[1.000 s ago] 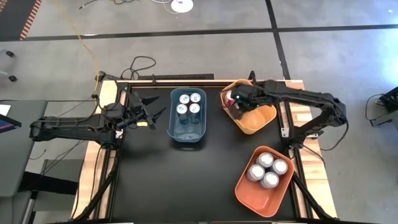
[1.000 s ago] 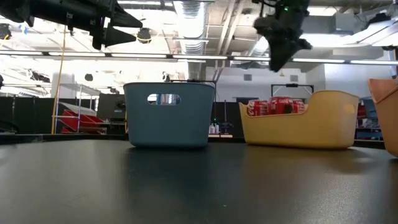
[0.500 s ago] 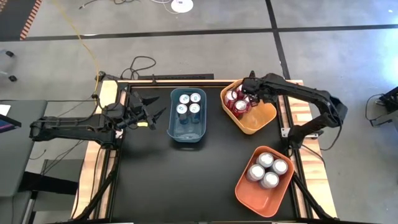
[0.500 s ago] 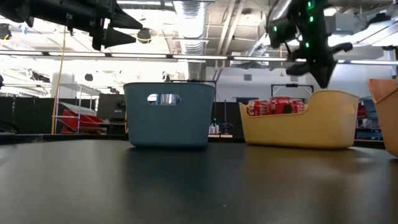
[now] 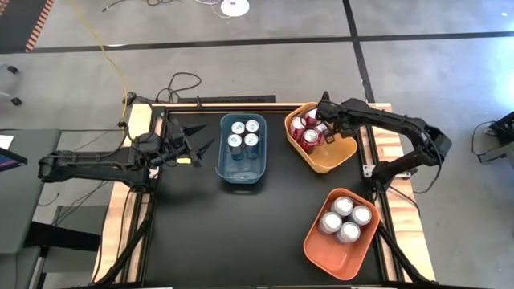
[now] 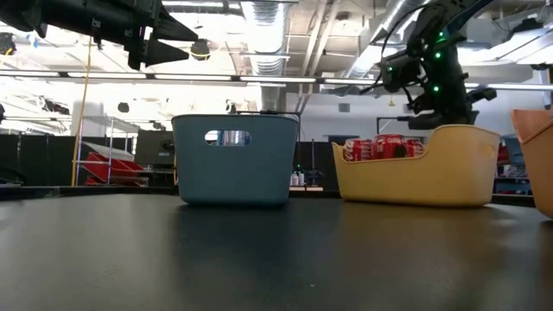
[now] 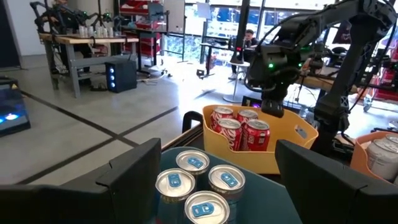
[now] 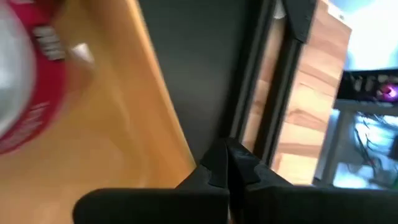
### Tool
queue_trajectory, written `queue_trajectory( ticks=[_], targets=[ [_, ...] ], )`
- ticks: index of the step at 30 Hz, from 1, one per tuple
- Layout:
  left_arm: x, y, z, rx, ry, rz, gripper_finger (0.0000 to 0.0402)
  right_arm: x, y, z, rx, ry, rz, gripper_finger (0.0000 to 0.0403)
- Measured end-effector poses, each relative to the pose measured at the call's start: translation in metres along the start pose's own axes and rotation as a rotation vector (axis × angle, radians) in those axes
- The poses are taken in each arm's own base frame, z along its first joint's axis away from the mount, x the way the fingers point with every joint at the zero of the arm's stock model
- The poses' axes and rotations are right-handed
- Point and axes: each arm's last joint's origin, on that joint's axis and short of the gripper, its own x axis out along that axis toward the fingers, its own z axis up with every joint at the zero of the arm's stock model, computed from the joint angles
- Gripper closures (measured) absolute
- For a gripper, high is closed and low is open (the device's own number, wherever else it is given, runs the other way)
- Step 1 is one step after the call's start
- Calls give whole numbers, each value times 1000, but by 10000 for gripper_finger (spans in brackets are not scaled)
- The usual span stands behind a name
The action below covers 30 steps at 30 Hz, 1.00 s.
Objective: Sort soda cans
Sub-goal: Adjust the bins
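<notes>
Three open bins hold the soda cans. Blue cans (image 5: pixel 243 133) stand in the blue bin (image 5: pixel 241 170), red cans (image 5: pixel 303 131) in the far part of the yellow bin (image 5: pixel 341 154), and silver cans (image 5: pixel 345 221) in the orange bin (image 5: pixel 329 255). My right gripper (image 5: pixel 328 138) is shut with nothing in it. It points steeply down over the yellow bin's free half, beside the red cans (image 8: pixel 25 93), with its tips near the bin's wall (image 8: pixel 155 124). My left gripper (image 5: pixel 206 136) hangs open and level, high above the table to the left of the blue bin.
The three bins stand on the black tabletop (image 5: pixel 225 233), which lies bare toward its near left. Wooden side rails (image 5: pixel 385 152) and a black frame edge the table. The yellow bin's rim (image 6: pixel 467 131) rises just below my right gripper (image 6: pixel 448 119).
My right gripper has swung from above the red cans toward the table's right edge. It has sunk lower over the yellow bin's free half and tipped more steeply downward. The cans and bins have not moved.
</notes>
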Motion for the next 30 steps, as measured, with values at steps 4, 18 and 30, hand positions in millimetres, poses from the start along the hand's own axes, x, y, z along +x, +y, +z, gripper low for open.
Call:
queue_trajectory(
  ticks=[4, 18, 30],
  targets=[
    [0, 0, 0, -10, 1, 0, 89, -4, 7, -5, -30, -6, 24, 399],
    [0, 0, 0, -17, 4, 1, 89, -26, 26, -27, -119, -54, 157, 399],
    [0, 1, -1, -70, 12, 16, 89, -37, 43, -41, -221, -143, 184, 399]
  ],
)
